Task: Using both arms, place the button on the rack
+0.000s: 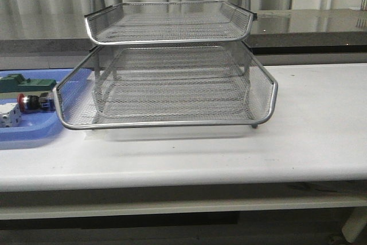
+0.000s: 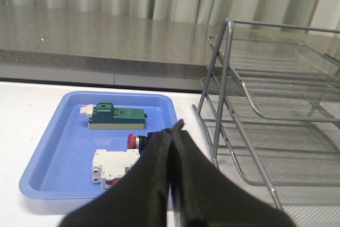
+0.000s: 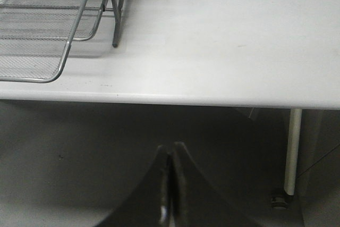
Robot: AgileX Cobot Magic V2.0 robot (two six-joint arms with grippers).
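The button (image 1: 33,102) (image 2: 139,140), red-headed with a black body, lies on its side in the blue tray (image 1: 34,137) (image 2: 64,136) left of the rack. The silver wire-mesh rack (image 1: 172,84) (image 2: 276,104) (image 3: 42,19) stands in the middle of the white table. My left gripper (image 2: 175,131) is shut and empty, hovering short of the tray, its fingertips hiding part of the button's body. My right gripper (image 3: 171,150) is shut and empty, above and in front of the table's front edge, right of the rack. Neither arm shows in the front view.
In the blue tray also lie a green block (image 1: 23,83) (image 2: 117,116) and a white cube-like part (image 1: 8,117) (image 2: 114,166). A grey counter (image 1: 309,27) runs behind the table. A white table leg (image 3: 292,152) stands near my right gripper.
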